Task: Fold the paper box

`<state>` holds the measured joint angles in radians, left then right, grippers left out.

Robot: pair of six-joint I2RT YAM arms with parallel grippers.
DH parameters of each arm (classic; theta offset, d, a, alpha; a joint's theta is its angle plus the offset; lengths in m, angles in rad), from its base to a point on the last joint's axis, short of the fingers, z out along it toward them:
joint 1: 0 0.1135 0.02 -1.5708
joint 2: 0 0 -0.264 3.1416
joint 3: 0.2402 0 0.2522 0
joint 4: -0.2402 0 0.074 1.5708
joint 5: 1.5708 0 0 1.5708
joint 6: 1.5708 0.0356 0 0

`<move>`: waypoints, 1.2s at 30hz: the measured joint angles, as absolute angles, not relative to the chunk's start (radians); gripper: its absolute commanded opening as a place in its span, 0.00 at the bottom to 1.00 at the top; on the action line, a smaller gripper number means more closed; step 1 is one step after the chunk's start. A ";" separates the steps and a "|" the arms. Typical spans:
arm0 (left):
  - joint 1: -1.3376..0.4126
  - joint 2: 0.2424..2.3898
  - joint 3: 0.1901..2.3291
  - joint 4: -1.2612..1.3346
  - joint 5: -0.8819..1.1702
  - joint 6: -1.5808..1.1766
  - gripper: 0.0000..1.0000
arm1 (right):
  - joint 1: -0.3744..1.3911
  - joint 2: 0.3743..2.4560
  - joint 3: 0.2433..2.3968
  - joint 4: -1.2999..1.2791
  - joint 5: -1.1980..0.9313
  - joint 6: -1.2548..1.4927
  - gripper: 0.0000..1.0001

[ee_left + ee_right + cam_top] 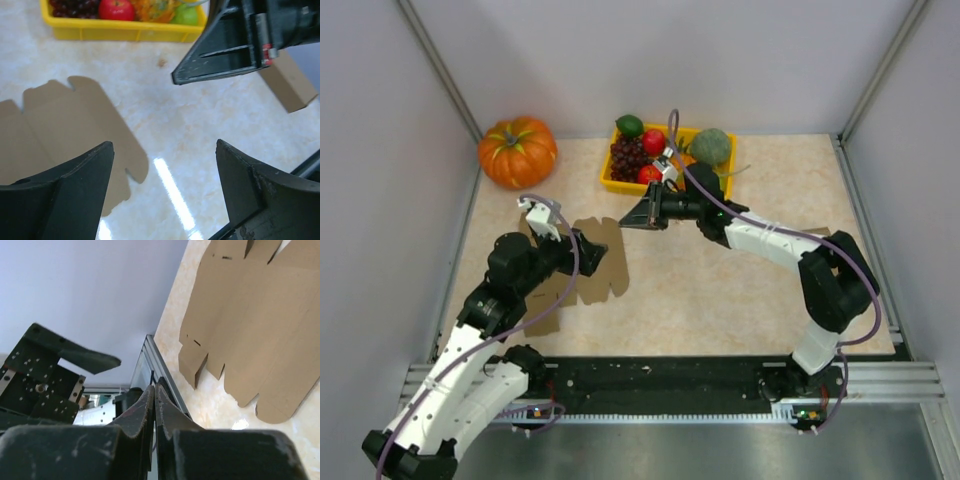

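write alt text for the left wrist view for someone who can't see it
A flat, unfolded cardboard box blank lies at left on a pale marbled table, beyond the wide-open left fingers in the foreground. The shut right fingers point in from the upper right, and a yellow basket of fruit sits along the top.

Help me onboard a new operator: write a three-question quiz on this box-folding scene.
1. True or false: the cardboard blank lies flat and unfolded on the table.
2. Which gripper has its fingers shut together? A) left B) right C) both
3. Fill in: in the top view, the pumpkin stands to the ___ of the yellow basket.

Key:
1. True.
2. B: the right gripper is shut on nothing; the left gripper is open.
3. Left.
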<state>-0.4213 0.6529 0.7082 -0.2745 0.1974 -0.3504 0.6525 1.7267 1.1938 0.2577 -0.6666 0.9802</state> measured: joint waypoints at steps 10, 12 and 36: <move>-0.348 0.738 0.727 -0.465 -0.138 -0.454 0.64 | 0.659 1.774 1.146 0.183 -0.636 0.863 0.57; -0.234 0.843 0.722 -0.433 -0.102 -0.509 0.64 | 0.659 1.843 1.148 0.212 -0.630 0.854 0.60; 0.102 1.349 0.535 -0.012 0.249 -0.669 0.72 | 0.725 2.222 1.249 0.556 -0.682 1.034 0.00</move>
